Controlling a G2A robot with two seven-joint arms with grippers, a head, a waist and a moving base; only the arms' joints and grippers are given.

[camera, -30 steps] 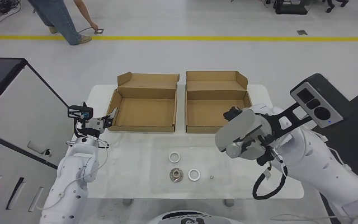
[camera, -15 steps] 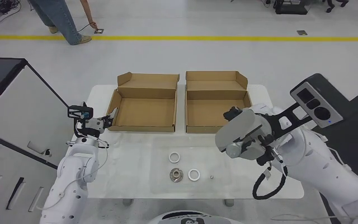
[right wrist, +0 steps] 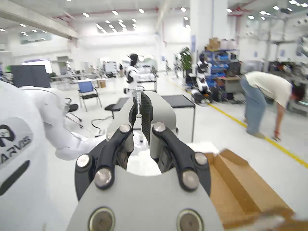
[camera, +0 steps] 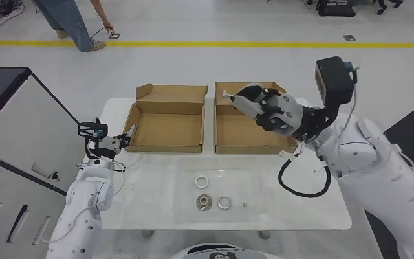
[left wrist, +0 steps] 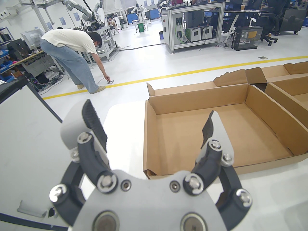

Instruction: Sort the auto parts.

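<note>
A white table (camera: 162, 188) — beyond it, a yellow floor line (camera: 226, 44).

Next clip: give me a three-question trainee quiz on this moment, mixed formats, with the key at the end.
1. True or false: the left gripper is open and holds nothing.
2. What is the right gripper clamped on? A) a white ring B) a threaded bolt C) a cardboard flap
3. Fill in: the left box is ____ inside.
Key: 1 true; 2 B; 3 empty.
</note>
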